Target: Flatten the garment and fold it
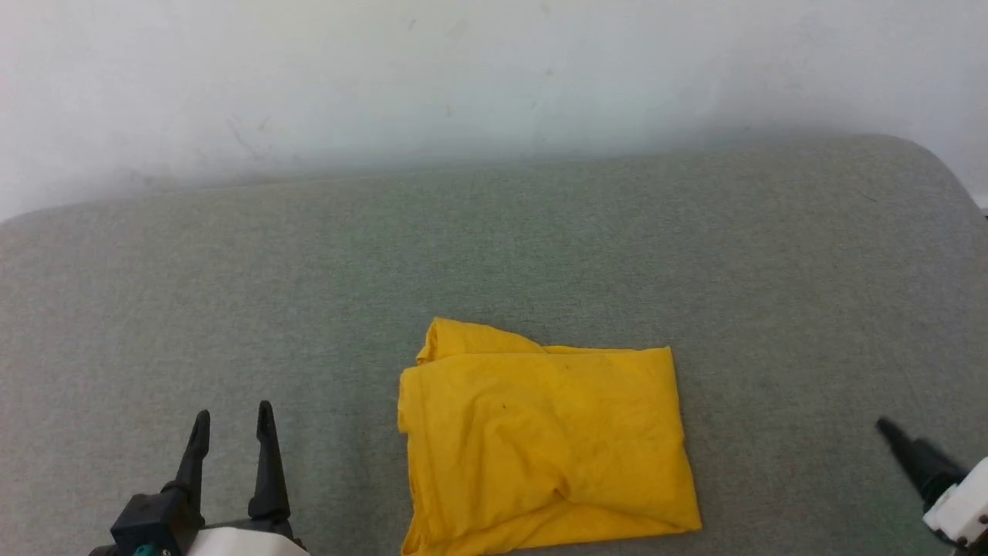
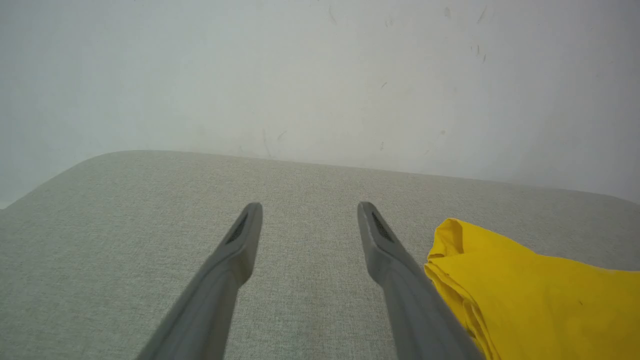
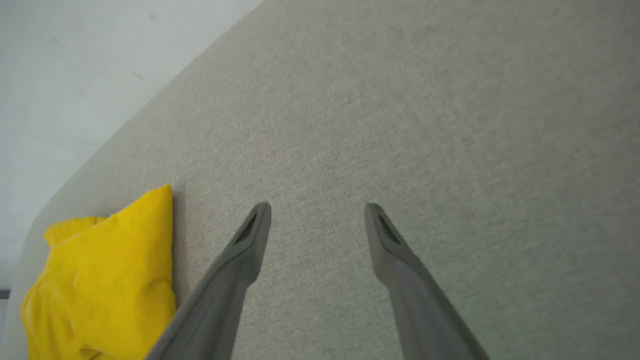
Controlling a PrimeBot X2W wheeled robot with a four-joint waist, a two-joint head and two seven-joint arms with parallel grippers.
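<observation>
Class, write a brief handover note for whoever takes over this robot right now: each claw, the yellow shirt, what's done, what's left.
Left claw: open, empty, over the grey surface left of the garment.
Right claw: open, empty, to its right.
Garment: lies in a rough folded rectangle, plain yellow up, touching neither claw.
Done: folding, apparently.
Left: perhaps smooth the bunched far-left corner and wrinkles.

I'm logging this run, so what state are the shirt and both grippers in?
garment: folded into a rough rectangle, plain yellow up, lying free on the grey surface.
left gripper: open, empty, clear of the garment.
right gripper: open, empty, clear of the garment.
</observation>
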